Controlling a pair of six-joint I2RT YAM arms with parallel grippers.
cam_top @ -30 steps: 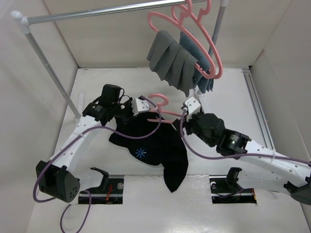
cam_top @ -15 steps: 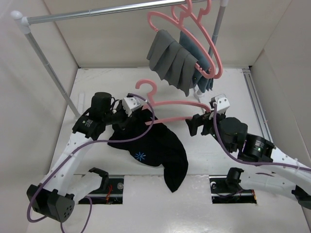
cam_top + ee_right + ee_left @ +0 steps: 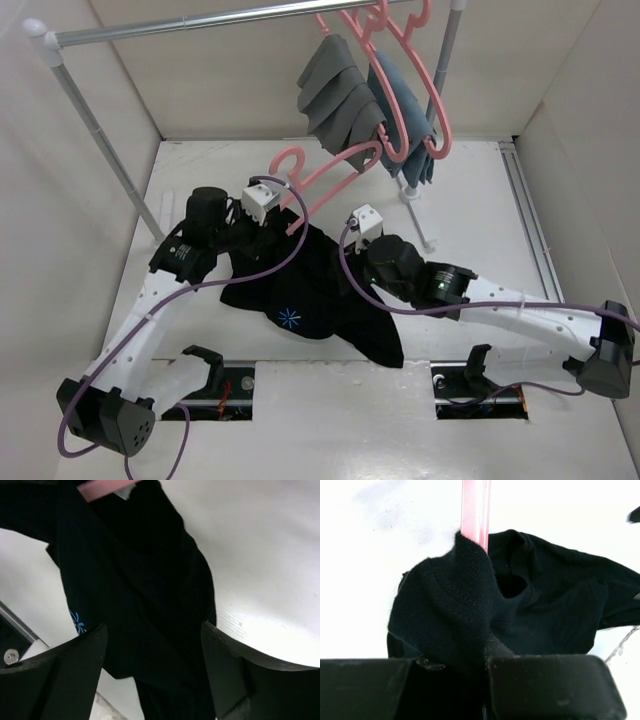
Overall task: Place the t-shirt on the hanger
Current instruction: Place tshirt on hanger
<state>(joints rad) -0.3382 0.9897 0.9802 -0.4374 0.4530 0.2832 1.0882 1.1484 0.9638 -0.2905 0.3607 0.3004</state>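
White-walled booth (image 3: 230, 90), white tabletop (image 3: 470, 190): a black short-sleeved cloth t-shirt (image 3: 310, 290) lies mid-table, with a thin pink plastic hanger (image 3: 325, 175) poking from its collar toward 12 o'clock. Left gripper (image 3: 485, 662) pinches the collar tight. The right gripper (image 3: 154, 630), jaws wide, hovers over the shirt's 3 o'clock side. A metal rail (image 3: 200, 25) spans 12 o'clock.

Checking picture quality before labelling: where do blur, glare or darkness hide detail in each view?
Top external: sharp, evenly lit, though the t-shirt is a flat black mass. Left wrist: collar weave crisp, hanger soft, table blown out white, left fingers underexposed. Right wrist: right fingers out of focus, t-shirt folds barely separable.
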